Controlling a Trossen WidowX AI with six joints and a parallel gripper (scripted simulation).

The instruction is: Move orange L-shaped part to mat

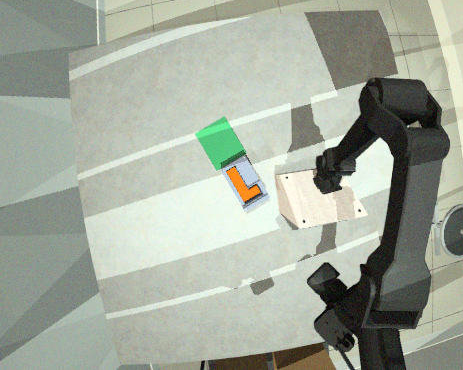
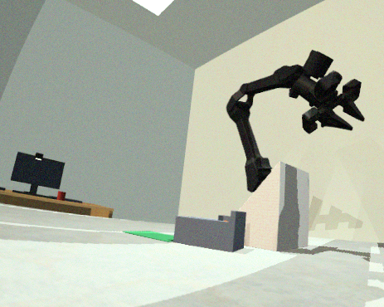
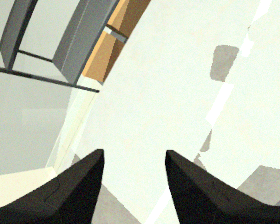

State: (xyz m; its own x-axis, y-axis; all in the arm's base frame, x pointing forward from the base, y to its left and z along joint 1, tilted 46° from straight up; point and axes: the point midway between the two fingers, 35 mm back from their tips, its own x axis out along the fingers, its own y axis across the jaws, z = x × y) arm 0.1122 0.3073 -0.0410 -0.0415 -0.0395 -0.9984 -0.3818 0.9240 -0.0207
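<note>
The orange L-shaped part lies in the pocket of the grey tray, its L-shaped end away from the mat. Only a sliver of it shows in the exterior view, near the raised end wall. The green mat lies flat against the tray's other end, with nothing on it. My gripper is partly open, with nothing between its fingers. It is high above the table and well away from the tray. The wrist view shows neither part, tray nor mat.
The arm's base stands on a pale wedge-shaped block close beside the tray. A wooden piece of furniture stands beyond the table edge. A desk with a monitor is in the background.
</note>
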